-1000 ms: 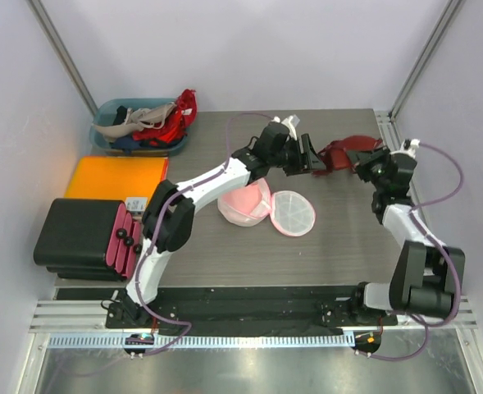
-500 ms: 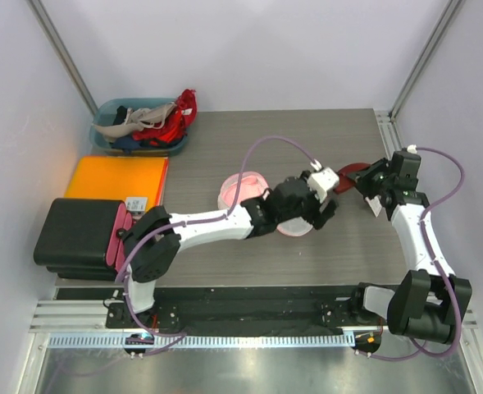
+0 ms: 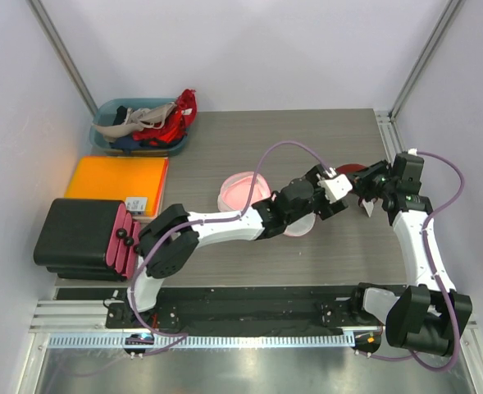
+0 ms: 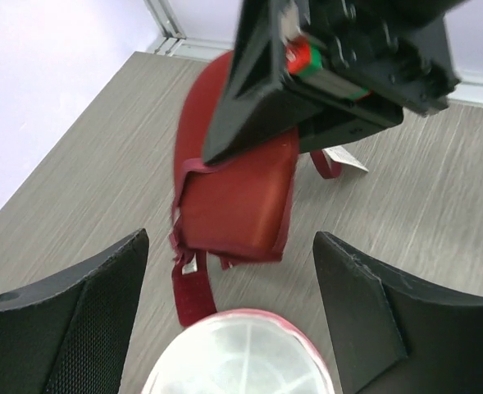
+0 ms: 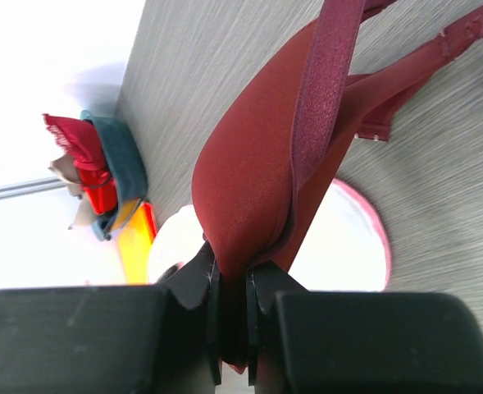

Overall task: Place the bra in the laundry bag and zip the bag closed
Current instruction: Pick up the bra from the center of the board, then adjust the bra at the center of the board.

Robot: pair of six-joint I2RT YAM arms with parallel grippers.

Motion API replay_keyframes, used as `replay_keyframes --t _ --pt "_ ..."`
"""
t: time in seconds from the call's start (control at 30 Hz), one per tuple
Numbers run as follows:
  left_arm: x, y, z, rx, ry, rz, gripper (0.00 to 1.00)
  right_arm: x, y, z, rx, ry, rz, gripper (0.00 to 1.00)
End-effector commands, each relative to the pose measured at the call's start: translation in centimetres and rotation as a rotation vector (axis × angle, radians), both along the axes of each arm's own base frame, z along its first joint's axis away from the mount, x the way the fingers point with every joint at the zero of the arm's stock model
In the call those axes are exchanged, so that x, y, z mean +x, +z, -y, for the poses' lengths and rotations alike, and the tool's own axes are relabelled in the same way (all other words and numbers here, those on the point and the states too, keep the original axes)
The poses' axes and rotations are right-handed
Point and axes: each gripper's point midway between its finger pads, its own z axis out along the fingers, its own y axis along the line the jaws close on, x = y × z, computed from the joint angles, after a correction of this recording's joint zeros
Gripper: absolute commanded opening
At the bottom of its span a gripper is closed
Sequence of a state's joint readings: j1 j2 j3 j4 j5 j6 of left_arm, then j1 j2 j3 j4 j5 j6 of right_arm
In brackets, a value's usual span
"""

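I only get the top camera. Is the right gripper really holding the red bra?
Observer: Yes. On the right wrist camera the right gripper is shut on a fold of the dark red bra.
Operator: Is the left gripper grabbing it too?
Observer: No. The left wrist camera shows the left gripper wide open, with a gap on either side of the bra.
Operator: Where's the laundry bag?
Observer: That view shows one pink-rimmed mesh half of the laundry bag just below the bra.

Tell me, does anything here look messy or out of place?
Only the teal bin at the far left: clothes are heaped above its rim, and a red garment hangs over its right end. Nothing looks spilled or broken.
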State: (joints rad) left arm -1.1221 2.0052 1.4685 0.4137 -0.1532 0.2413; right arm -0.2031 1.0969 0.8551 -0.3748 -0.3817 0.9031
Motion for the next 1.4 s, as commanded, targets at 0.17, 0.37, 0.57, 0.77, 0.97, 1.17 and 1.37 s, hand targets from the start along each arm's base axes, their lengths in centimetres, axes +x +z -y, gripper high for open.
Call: replay_keyframes --t 0.17,0.37,0.57,0.77,0.97,1.17,1.37 --pt "3.0 1.4 2.9 -0.011 0.058 0.139 0.61 -0.3 4.5 -1.5 0.059 0.048 0.117 0.01" --pt "3.9 4.3 2.4 -0.073 0.119 0.165 0.29 -1.4 4.4 -1.9 0.037 0.079 0.138 0.04" --pt "3.7 6.0 0.8 -0.11 0.127 0.122 0.0 -2.0 5.4 -2.3 0.003 0.134 0.185 0.26" --pt "4.6 10.0 -3.0 -0.189 0.141 0.016 0.0 -3.7 8.7 -3.1 -0.115 0.234 0.332 0.71" --pt "3.9 16.3 -6.8 -0.298 0.088 -0.077 0.0 -4.9 13.5 -3.7 -0.298 0.36 0.531 0.97" --pt "3.1 20.8 -9.3 -0.332 0.09 -0.157 0.0 -6.9 20.0 -4.9 -0.434 0.428 0.782 1.0" --pt "1.6 24.1 -12.1 -0.373 0.075 -0.237 0.0 -7.4 20.5 -6.9 -0.41 0.554 0.927 1.0"
